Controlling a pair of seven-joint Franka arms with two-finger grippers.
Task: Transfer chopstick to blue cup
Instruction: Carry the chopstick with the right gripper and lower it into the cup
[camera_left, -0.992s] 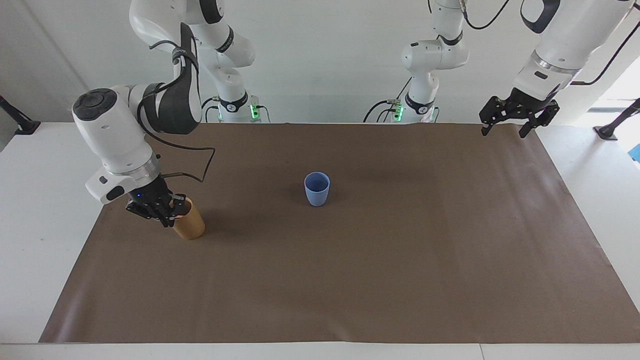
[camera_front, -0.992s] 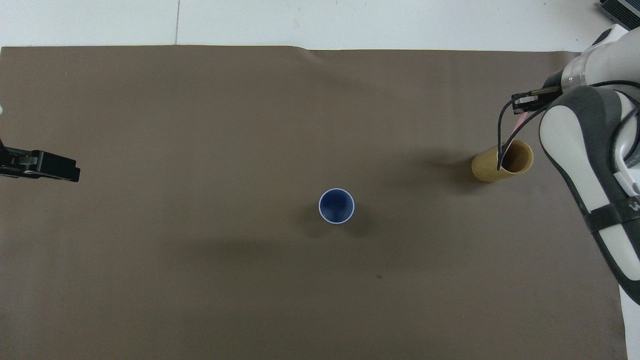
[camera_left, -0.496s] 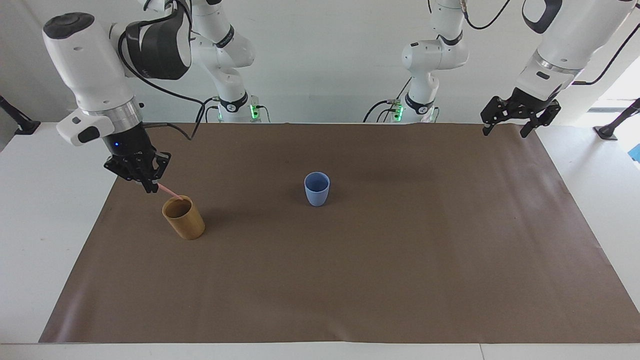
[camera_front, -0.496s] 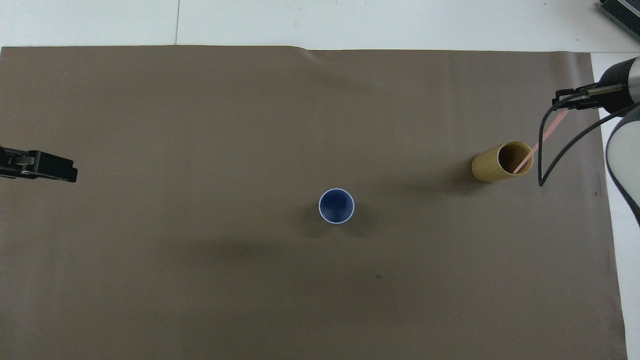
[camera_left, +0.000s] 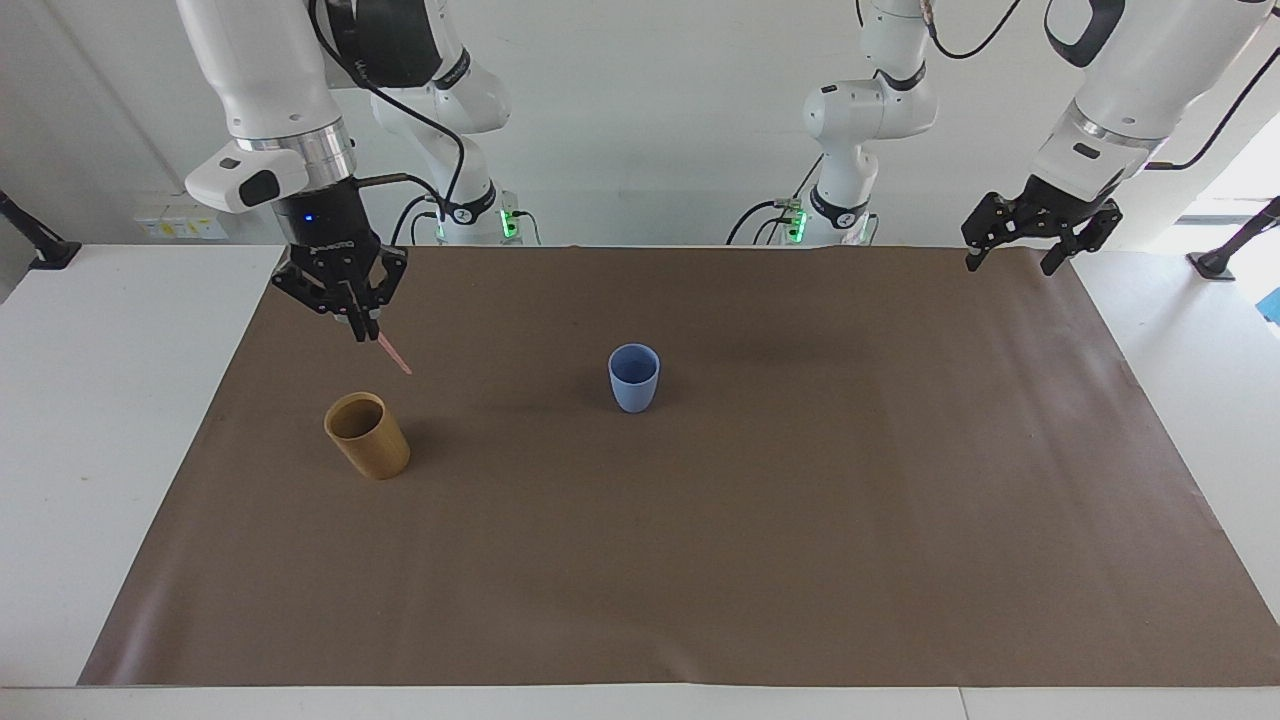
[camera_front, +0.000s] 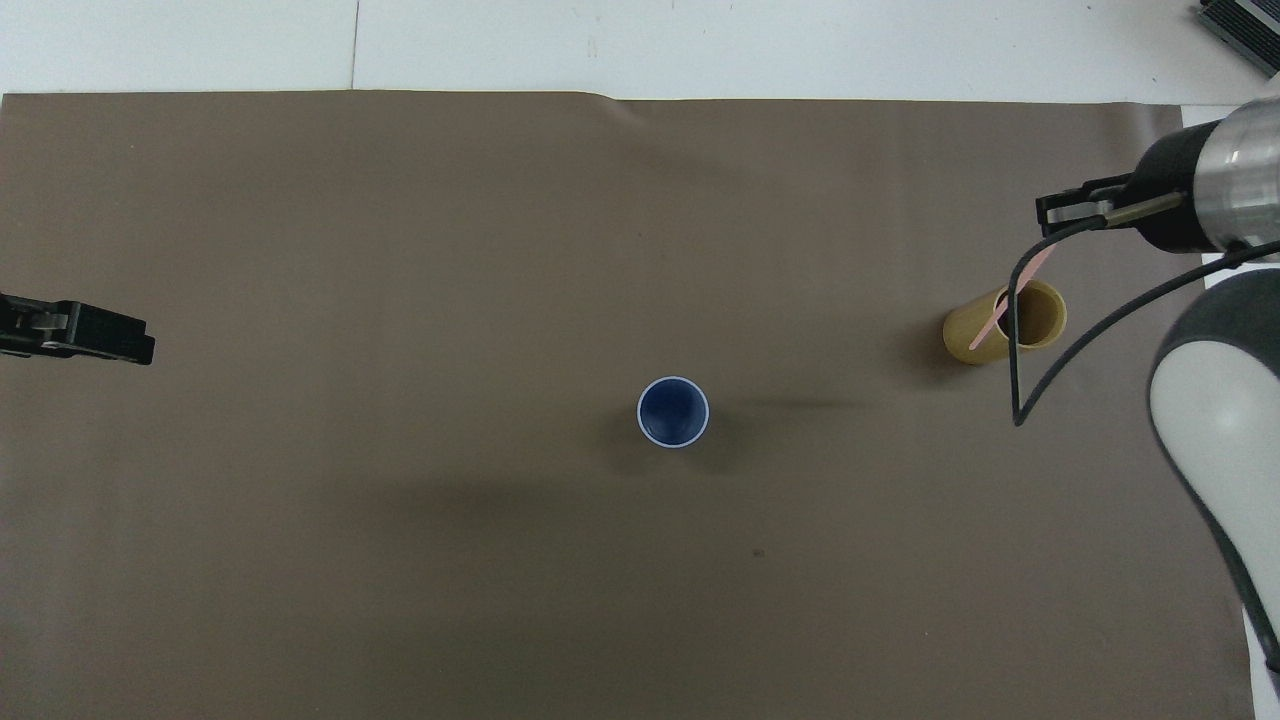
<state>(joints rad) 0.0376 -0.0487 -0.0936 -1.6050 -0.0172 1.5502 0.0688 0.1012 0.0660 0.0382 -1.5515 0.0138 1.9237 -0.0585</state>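
Two end effectors show here, and only one of them carries anything. The right end effector (camera_left: 358, 325), black and two-fingered, is up in the air over the brown paper mat (camera_left: 700, 560) at the right arm's end of the table (camera_left: 90, 420), its fingertips clenched on the upper end of the thin pale-pink chopstick (camera_left: 393, 354). That stick hangs slanted below the fingertips, its free lower end clear of everything and pointing down toward the mat. In the overhead view the same chopstick (camera_front: 1010, 300) crosses the rim of the tan bamboo-coloured cylindrical cup (camera_front: 1003, 324), but the facing view shows it lifted fully out, with open space between its tip and the tan cup's (camera_left: 367, 435) mouth. A black cable loops from the right wrist and passes over that cup in the overhead view. The tan cup stands upright on the mat. The small light-blue plastic tumbler (camera_left: 634, 377) stands upright near the middle of the mat, well apart from the tan cup and toward the left arm's end from it; seen from above, its inside (camera_front: 673, 411) looks dark and holds nothing visible. The left end effector (camera_left: 1012, 256) waits, released with its fingers spread, over the mat's edge at the left arm's end of the table, well apart from both cups.
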